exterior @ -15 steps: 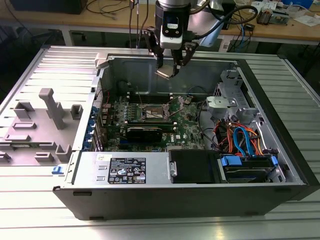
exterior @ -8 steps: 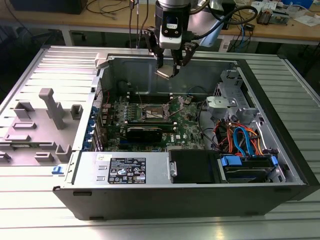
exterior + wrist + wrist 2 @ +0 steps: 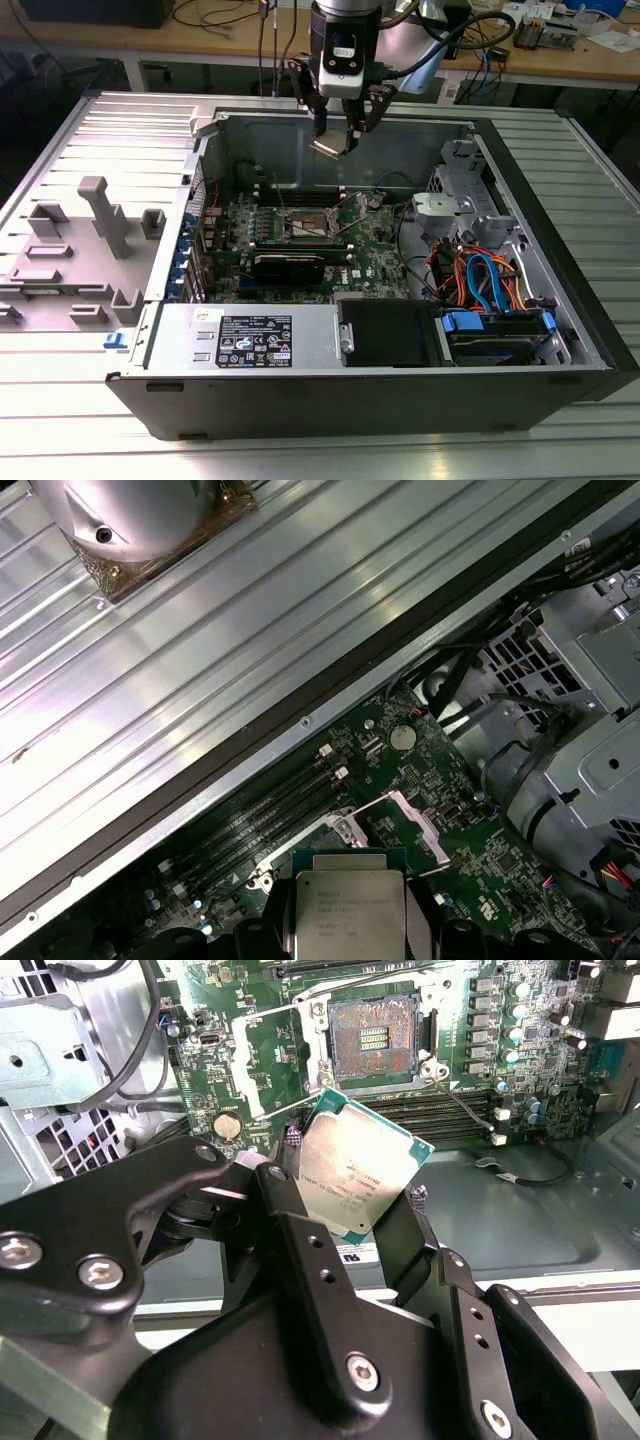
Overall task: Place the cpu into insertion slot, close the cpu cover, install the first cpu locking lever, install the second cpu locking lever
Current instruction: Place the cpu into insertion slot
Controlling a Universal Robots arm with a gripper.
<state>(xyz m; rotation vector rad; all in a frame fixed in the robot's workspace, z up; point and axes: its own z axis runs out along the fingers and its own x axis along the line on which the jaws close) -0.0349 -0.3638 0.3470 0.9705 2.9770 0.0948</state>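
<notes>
My gripper (image 3: pixel 335 140) hangs above the open computer case, shut on the cpu (image 3: pixel 330 147). In both wrist views the cpu (image 3: pixel 355 1172) (image 3: pixel 350 915) is a flat silver-grey square with a green rim, pinched at two opposite edges by the black fingers (image 3: pixel 283 1200). It is tilted and well above the board. The insertion slot (image 3: pixel 378 1032) lies uncovered on the green motherboard, its dark contact field bare inside a silver frame. The cpu cover (image 3: pixel 252 1055) is swung open beside the slot. In the exterior view the slot (image 3: pixel 315 222) sits below and in front of the gripper.
Long black memory slots (image 3: pixel 440 1110) run beside the socket. A silver drive cage (image 3: pixel 455 205) and orange and blue cables (image 3: pixel 480 275) fill the case on the exterior view's right. The case's back wall (image 3: pixel 290 140) is close behind the gripper. Grey fixtures (image 3: pixel 100 215) stand on the ribbed table.
</notes>
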